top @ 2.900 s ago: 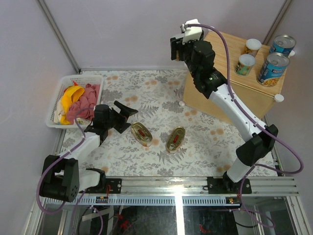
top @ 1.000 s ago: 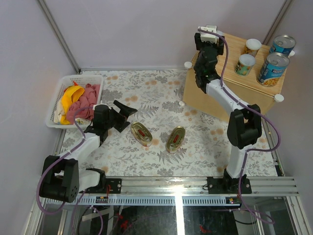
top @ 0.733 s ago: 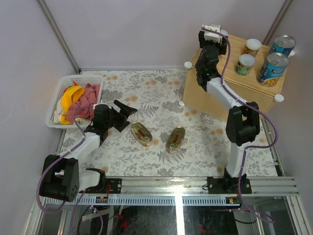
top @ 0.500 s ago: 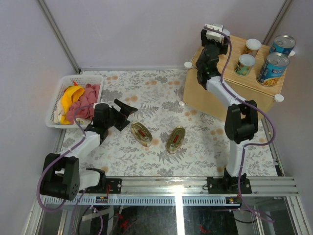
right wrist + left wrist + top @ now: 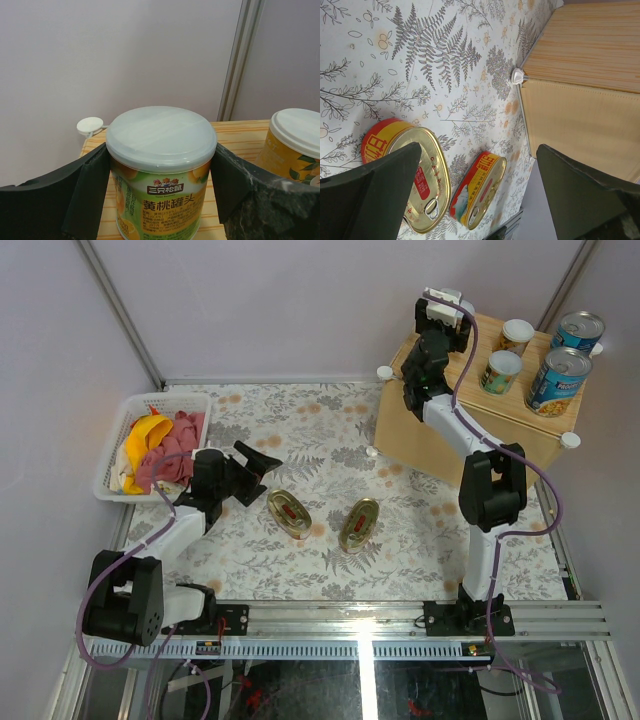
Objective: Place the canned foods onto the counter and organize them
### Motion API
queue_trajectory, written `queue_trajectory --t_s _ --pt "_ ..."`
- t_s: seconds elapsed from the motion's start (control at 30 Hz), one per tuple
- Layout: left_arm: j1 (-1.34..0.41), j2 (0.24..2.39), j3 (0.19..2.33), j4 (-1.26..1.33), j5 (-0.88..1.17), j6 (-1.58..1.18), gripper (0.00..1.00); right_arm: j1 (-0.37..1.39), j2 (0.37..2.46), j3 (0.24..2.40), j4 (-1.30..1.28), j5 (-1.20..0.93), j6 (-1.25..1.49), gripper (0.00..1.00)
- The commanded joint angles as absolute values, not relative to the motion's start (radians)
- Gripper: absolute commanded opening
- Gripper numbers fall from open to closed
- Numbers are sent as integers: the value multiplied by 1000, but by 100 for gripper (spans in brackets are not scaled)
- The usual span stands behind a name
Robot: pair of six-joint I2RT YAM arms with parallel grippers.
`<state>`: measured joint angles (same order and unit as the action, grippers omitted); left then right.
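My right gripper [image 5: 161, 167] is shut on a small green-and-yellow can with a pale lid [image 5: 161, 136], one finger against each side. It is over the back left part of the counter [image 5: 240, 134]. The can's base is cut off, so I cannot tell whether it rests on the wood. From above, the right gripper [image 5: 447, 316] hides this can. On the counter [image 5: 470, 430] stand two small cans [image 5: 516, 336] [image 5: 501, 371] and two blue cans [image 5: 579, 330] [image 5: 558, 380]. Two flat oval gold tins [image 5: 288, 512] [image 5: 359, 524] lie on the mat. My left gripper [image 5: 262, 462] stands open just beside the nearer oval tin [image 5: 415, 175].
A white basket [image 5: 112, 462] with red and yellow cloths [image 5: 160, 445] sits at the left edge. White caps mark the counter's corners [image 5: 90, 125] [image 5: 571, 440]. Another small can [image 5: 295, 140] stands close to the right of the held one. Purple walls close in behind.
The right gripper has swung from beside the counter's left end, down and right, to above its back left corner with the small can. The left arm has not moved.
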<state>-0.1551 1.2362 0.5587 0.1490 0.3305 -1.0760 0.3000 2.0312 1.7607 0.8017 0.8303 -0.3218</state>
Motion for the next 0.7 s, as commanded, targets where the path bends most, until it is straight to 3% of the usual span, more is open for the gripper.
queue_trajectory --t_s 0.0,0.2,0.37,0.67 --pt "-149 1241 581 179 346 -1058 100 295 1980 1786 874 837 -264 71" --pt "-149 1238 572 187 346 -1068 100 297 1950 1754 842 834 -237 88" --pt "-150 1228 563 193 347 -1078 100 300 1929 1733 822 833 -220 95" --pt "-149 1207 561 188 351 -1083 100 328 1897 1700 815 843 -227 97"
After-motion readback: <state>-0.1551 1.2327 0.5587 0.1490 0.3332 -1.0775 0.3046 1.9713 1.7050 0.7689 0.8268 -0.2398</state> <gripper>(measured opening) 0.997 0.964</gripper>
